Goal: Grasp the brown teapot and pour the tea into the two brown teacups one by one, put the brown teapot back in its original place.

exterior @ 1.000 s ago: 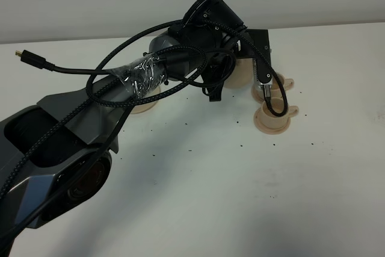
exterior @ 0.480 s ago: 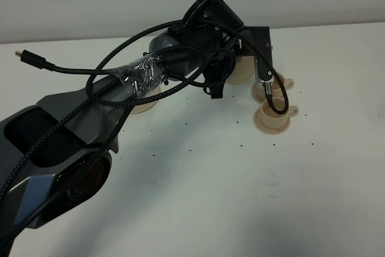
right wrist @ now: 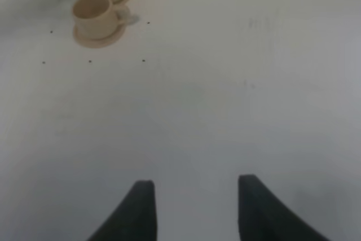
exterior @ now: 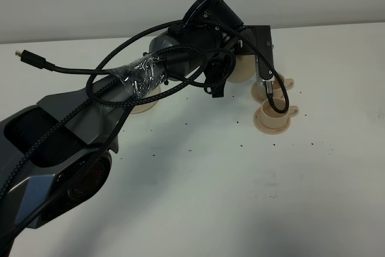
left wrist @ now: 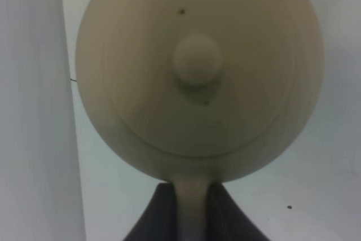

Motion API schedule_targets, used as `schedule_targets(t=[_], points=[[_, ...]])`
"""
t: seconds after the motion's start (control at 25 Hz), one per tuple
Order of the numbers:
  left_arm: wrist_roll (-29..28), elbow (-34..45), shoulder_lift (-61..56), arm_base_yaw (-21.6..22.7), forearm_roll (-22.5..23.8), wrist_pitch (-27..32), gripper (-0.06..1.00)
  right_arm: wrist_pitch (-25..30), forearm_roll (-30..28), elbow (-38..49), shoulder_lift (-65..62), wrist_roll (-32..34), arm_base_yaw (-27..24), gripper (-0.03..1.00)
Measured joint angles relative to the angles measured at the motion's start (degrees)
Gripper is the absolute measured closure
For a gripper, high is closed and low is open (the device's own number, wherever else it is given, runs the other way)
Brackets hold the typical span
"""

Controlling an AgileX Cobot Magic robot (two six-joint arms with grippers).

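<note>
Pouring stage, seen from above and from both wrists. The grasp is done: the teapot sits directly ahead of the left jaws, and its loop handle runs back between them. The left jaws are closed on that handle, one dark finger pressed against each side. The knobbed lid faces the wrist camera. The spout is on the side of the pot away from the jaws and is hidden.

In the high view the teapot is held just short of the two cups. The nearer cup and the farther cup stand on their saucers just beyond the pot, touching or nearly touching each other. The pictures do not show whether either cup has tea in it, so both pours are judged unfinished. The return of the pot is also left to do. A flat round saucer, well behind the left jaws and partly under the arm, is probably where the pot belongs.

The right jaws are parted and hold nothing. They hang over bare table, with the cups well ahead of them.
</note>
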Motion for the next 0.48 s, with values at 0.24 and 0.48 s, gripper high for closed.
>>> schedule_targets(t=[0.24, 0.48], points=[[-0.12, 0.00, 0.00, 0.00, 0.73, 0.00, 0.82, 0.00, 0.18, 0.00, 0.00, 0.00, 0.00, 0.62], [-0.63, 0.00, 0.00, 0.00, 1.31, -0.03, 0.82, 0.00, 0.18, 0.00, 0.00, 0.00, 0.00, 0.62]])
